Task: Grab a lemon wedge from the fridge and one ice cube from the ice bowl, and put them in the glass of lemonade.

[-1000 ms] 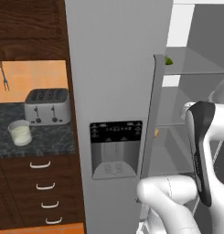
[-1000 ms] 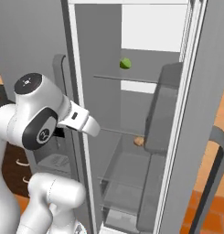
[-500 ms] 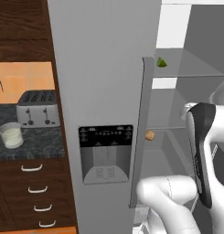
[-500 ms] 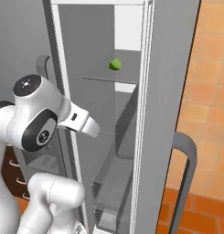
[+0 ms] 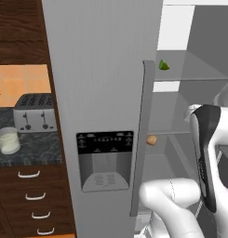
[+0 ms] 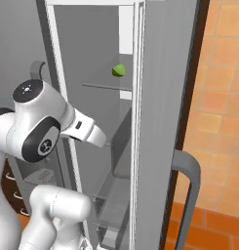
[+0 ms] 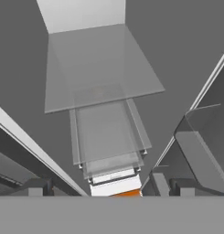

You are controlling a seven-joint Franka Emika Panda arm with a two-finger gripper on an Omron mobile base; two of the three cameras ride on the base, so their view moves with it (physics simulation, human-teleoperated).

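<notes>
The fridge stands with its right door swung open. The lemon wedge lies on an upper glass shelf, also seen as a small green piece in the right base view. My arm reaches toward the open compartment below that shelf. The gripper is open, its fingertips wide apart with nothing between them, looking down over glass shelves. The glass of lemonade stands on the dark counter at the left. The ice bowl and ice cube are out of view.
A small tan-orange round item sits on a lower fridge shelf. A toaster stands behind the glass on the counter, with drawers below. The open door's handle juts out at the right.
The whole picture has shifted in both base views, so the base has driven; the fridge now looms larger. The arm's pose and the open gripper look unchanged.
</notes>
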